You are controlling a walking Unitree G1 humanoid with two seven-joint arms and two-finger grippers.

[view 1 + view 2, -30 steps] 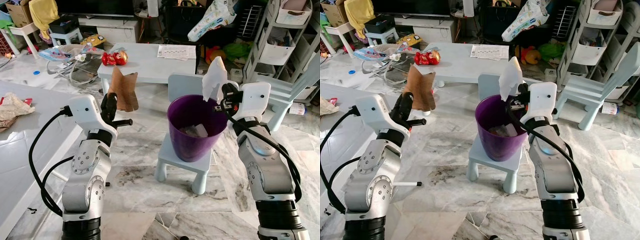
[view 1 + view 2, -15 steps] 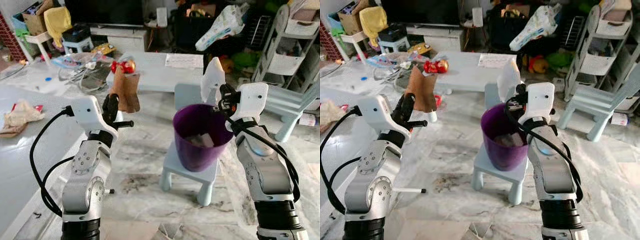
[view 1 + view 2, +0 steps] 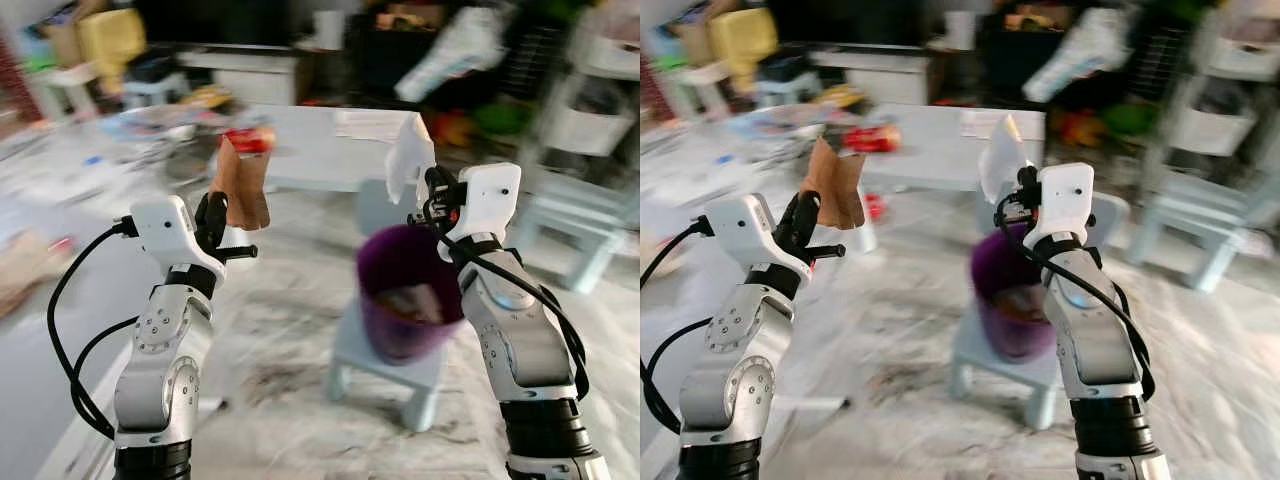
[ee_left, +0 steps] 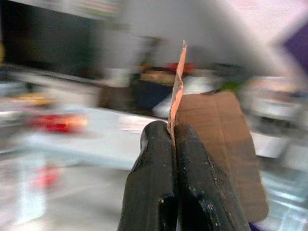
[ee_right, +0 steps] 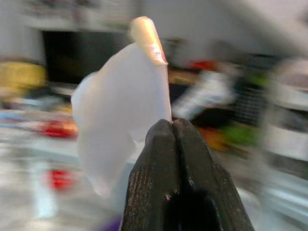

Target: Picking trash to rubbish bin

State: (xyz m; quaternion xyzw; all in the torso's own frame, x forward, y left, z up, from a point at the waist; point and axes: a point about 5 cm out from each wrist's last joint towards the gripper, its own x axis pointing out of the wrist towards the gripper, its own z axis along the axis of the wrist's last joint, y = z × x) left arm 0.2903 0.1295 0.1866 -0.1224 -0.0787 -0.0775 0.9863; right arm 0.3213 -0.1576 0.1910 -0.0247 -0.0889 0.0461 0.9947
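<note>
Blurred clutter rings the marble floor (image 3: 280, 400), where one purple rubbish bin (image 3: 408, 295) stands on a pale blue stool (image 3: 385, 365) with scraps inside it. Two pieces of trash are held aloft: the left gripper (image 3: 212, 212), fingers pinched together on a brown cardboard scrap (image 3: 241, 183), and the right gripper (image 3: 432, 190), clamped on a white paper piece (image 3: 409, 155) above the bin's rim.
</note>
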